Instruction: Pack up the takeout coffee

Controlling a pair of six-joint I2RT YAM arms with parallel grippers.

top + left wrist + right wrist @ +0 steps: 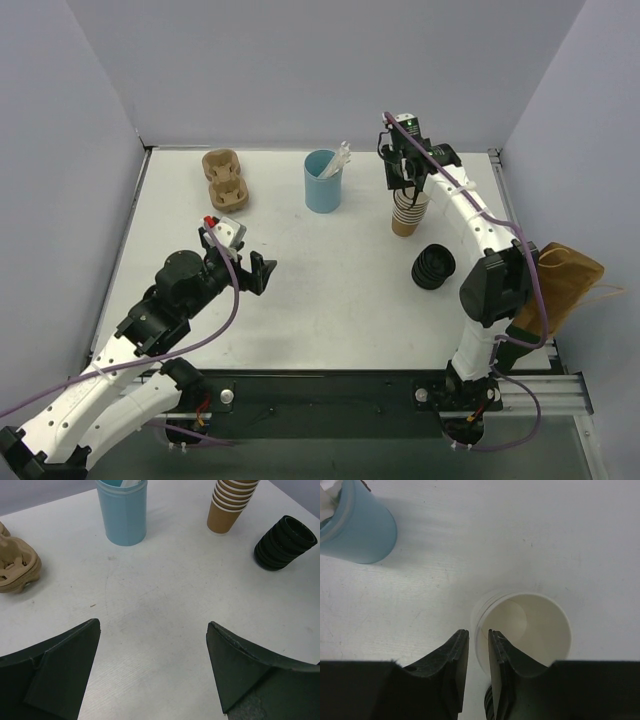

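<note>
Tan paper cup stack (403, 222) | R jaws pinch rim of top cup (540, 630) | L jaws spread wide above table (160, 605)

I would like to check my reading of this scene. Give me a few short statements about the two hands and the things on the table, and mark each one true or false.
1. The left hand is open and holds nothing. True.
2. The black lids sit on top of the blue cup. False: they lie on the table, apart from that cup.
3. The right hand has one finger inside the top cup of the stack and one outside it. True.
4. The blue cup is empty. False: white sticks stand in it.
</note>
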